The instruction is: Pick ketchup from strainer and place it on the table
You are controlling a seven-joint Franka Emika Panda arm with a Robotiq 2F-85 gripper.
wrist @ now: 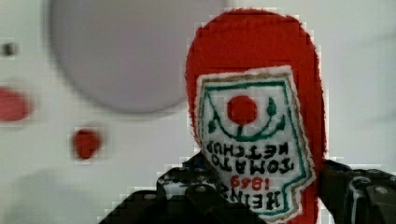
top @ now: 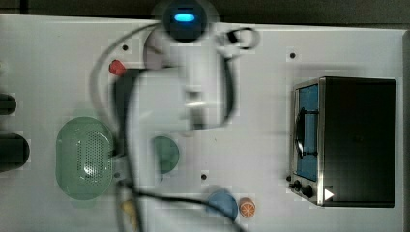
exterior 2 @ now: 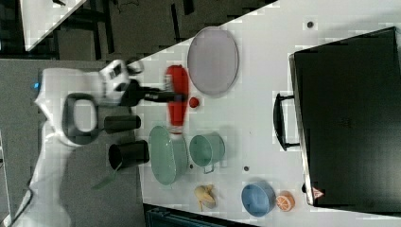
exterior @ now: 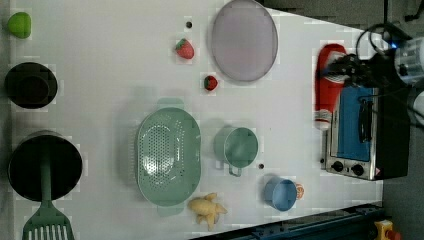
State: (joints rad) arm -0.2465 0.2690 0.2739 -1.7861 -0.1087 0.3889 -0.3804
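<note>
Gripper (wrist: 261, 196) is clamping the ketchup (wrist: 254, 84) above the table (exterior: 300, 90), plate (exterior: 243, 40) at its ten o'clock; lowering onto bare tabletop, avoiding strawberries (exterior: 210, 82).

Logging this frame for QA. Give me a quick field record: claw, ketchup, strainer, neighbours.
claw: closed on the ketchup bottle, fingers either side of its label
ketchup bottle: held in the claw, out of the strainer; it is clear of the table
strainer: empty, on the table
green cup: beside the strainer, on the left view's right
grey oval plate: on the table, two strawberries next to it
toaster oven: on the table
</note>
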